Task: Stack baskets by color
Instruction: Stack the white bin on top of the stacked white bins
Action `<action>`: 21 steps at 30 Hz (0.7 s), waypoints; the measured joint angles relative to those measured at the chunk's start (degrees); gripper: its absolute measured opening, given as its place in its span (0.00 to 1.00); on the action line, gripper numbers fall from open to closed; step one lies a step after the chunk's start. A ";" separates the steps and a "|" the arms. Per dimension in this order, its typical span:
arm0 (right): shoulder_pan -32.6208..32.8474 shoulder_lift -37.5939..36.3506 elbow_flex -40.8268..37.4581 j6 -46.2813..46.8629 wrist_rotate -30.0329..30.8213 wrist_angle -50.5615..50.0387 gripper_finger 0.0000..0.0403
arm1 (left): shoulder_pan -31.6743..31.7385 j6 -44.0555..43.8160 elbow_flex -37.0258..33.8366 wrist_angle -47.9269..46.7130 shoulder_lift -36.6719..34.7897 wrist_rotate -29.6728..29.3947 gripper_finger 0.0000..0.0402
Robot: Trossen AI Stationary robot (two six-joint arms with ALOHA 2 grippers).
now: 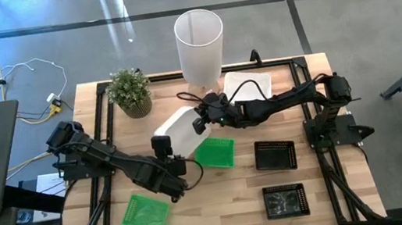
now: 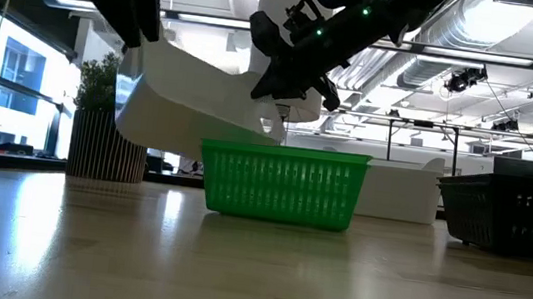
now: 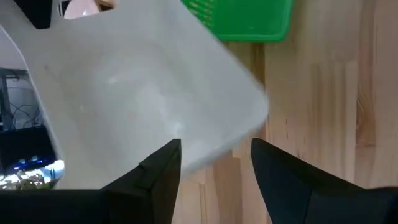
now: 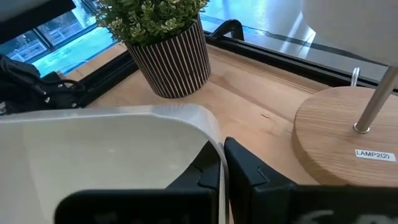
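Note:
A white basket (image 1: pixel 179 127) hangs tilted above the table's middle, also seen in the low view (image 2: pixel 187 100). My right gripper (image 1: pixel 204 121) is shut on its rim. My left gripper (image 1: pixel 163 145) stands open at the basket's near-left end, and the basket's edge (image 3: pixel 211 146) lies between its spread fingers; I cannot tell whether they touch it. One green basket (image 1: pixel 214 152) sits flat on the table just near of the white one, another (image 1: pixel 146 213) at the near left. Two black baskets (image 1: pixel 275 154) (image 1: pixel 285 200) rest at the right. A second white basket (image 1: pixel 247 86) lies at the far right. My right gripper pinches the white basket's rim (image 4: pixel 217 146) near a rounded corner, one finger (image 4: pixel 199 177) inside the basket and one (image 4: pixel 252 168) outside its wall. It comes from the table's right, slanting slightly down. The basket is lifted clear of the table and tilted.
A potted plant (image 1: pixel 129 91) stands at the far left. A tall white cylinder (image 1: pixel 200 45) on a round wooden base (image 4: pixel 348 134) stands at the far middle. Bare wood lies between the near green basket and the black ones.

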 joint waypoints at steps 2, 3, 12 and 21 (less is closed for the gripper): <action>-0.01 0.00 -0.01 -0.40 -0.01 0.04 0.00 | -0.39 -0.07 -0.01 -0.73 0.00 0.49 0.45; -0.11 0.00 -0.01 -0.38 -0.01 0.07 0.00 | -0.59 -0.39 -0.01 -1.45 0.00 0.77 0.45; -0.87 -0.73 -0.01 -1.57 -2.29 0.19 0.00 | -2.83 -6.13 0.04 -8.51 -1.35 0.69 0.44; -0.02 -7.31 -0.01 -4.73 -5.05 -4.66 0.00 | -5.84 -10.56 -0.22 -10.70 -8.37 -0.49 0.43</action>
